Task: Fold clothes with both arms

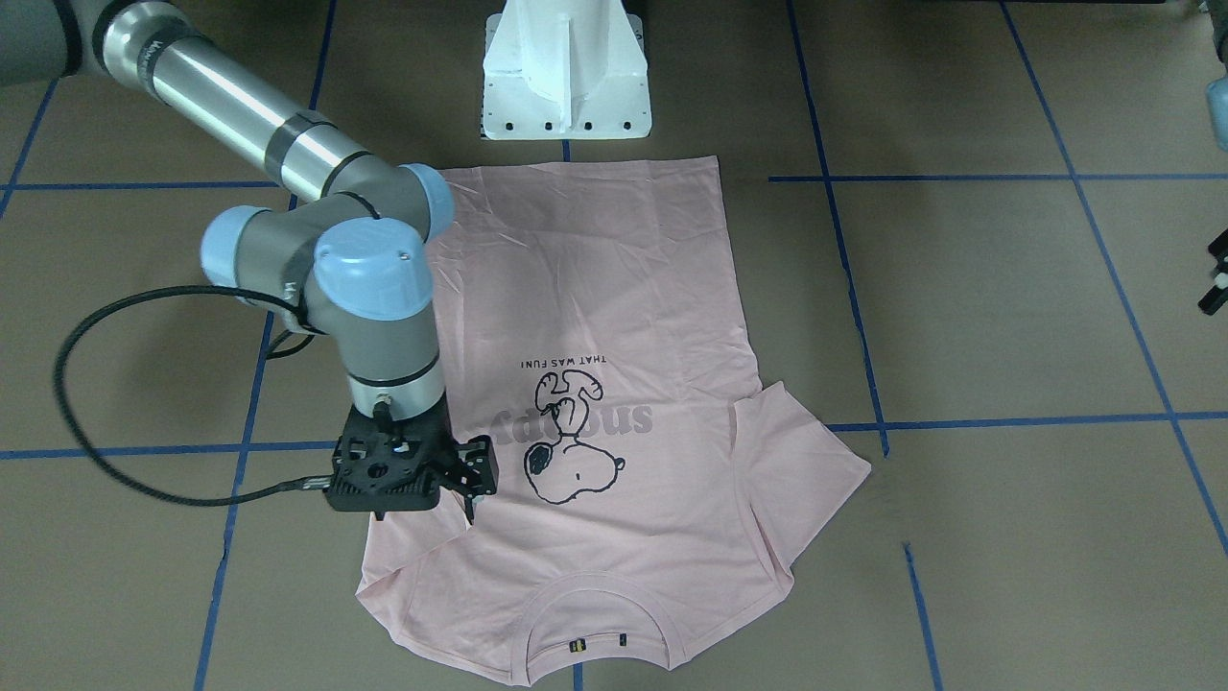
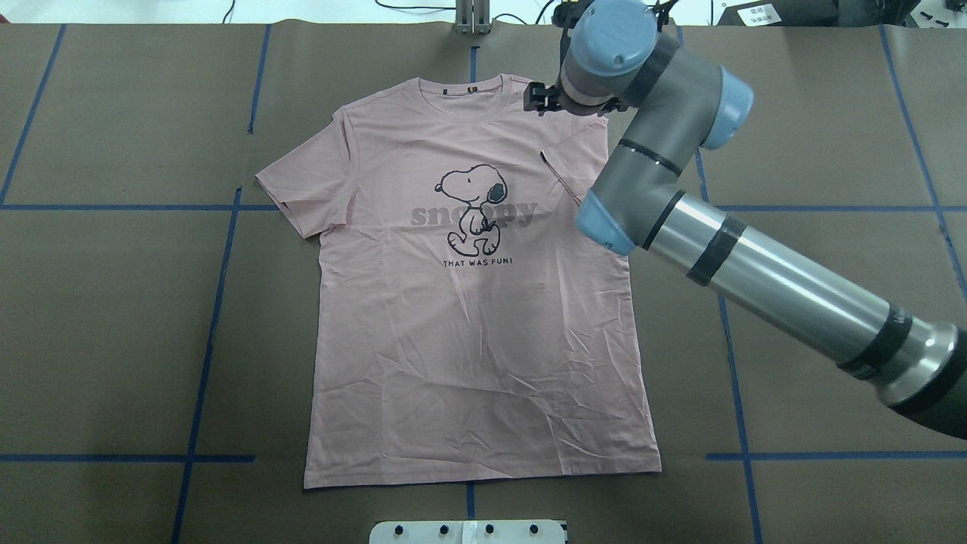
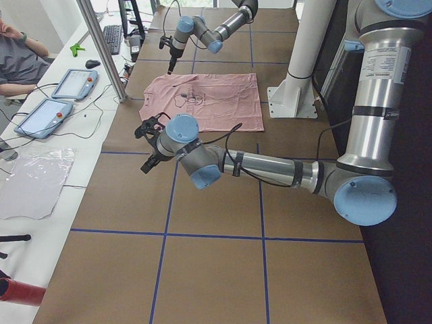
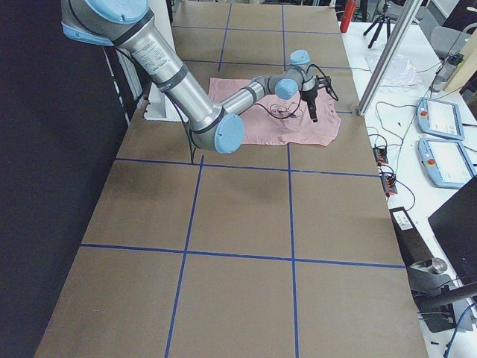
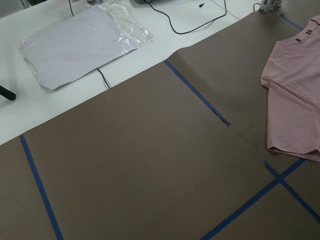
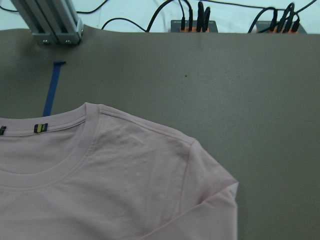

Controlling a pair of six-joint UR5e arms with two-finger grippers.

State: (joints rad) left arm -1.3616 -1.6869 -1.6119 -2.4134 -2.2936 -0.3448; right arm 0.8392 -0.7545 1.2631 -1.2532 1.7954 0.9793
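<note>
The pale pink T-shirt (image 2: 468, 325) lies flat and print up on the brown table, collar away from the robot. It also shows in the front view (image 1: 614, 317) and in both wrist views (image 5: 295, 90) (image 6: 100, 190). Its sleeve on my left (image 2: 302, 181) is spread out. Its sleeve on my right (image 2: 574, 151) is folded in over the body. My right gripper (image 1: 472, 480) (image 2: 538, 98) hovers over the shirt's right shoulder, holding nothing; its jaws are open. My left gripper (image 3: 147, 145) (image 1: 1216, 283) is off the shirt, beyond its left sleeve, open.
The white pedestal (image 1: 566, 86) stands by the shirt's hem. Blue tape lines (image 2: 211, 325) cross the table. Beyond the far edge are an aluminium post (image 6: 50, 22), cables (image 6: 200, 20), a plastic bag (image 5: 80, 42), tablets (image 3: 67, 84) and a seated person (image 3: 17, 61).
</note>
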